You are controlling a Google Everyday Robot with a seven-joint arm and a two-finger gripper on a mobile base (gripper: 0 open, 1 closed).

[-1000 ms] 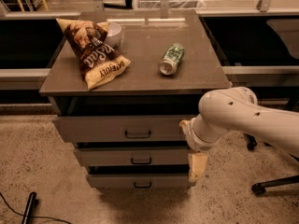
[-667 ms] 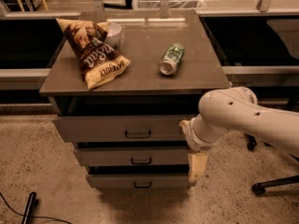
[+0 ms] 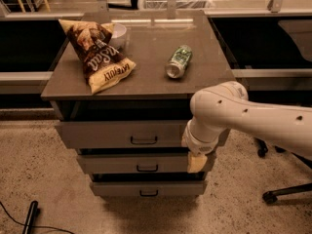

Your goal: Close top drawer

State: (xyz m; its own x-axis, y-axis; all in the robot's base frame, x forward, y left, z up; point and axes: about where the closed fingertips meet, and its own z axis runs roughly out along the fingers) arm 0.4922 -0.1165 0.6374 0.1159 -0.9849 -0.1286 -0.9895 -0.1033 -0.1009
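The top drawer (image 3: 107, 133) is a wide grey drawer with a small dark bail handle (image 3: 144, 141) at its centre. It stands pulled out a little from the cabinet, with a dark gap above its front panel. My white arm (image 3: 243, 113) reaches in from the right across the drawer's right end. My gripper (image 3: 196, 162) hangs down from the wrist, in front of the right end of the drawers, at the height of the second drawer. Its tip is turned away from the camera.
On the cabinet top (image 3: 151, 82) lie a chip bag (image 3: 100, 57), a white bowl (image 3: 118, 33) and a green can (image 3: 178, 61). Two more grey drawers (image 3: 122, 164) (image 3: 122, 188) sit below. A chair base (image 3: 273, 195) stands right; a black object (image 3: 30, 216) lies on the floor at left.
My arm and gripper have shifted slightly left and up, closer to the right end of the drawers. The top drawer has not visibly moved.
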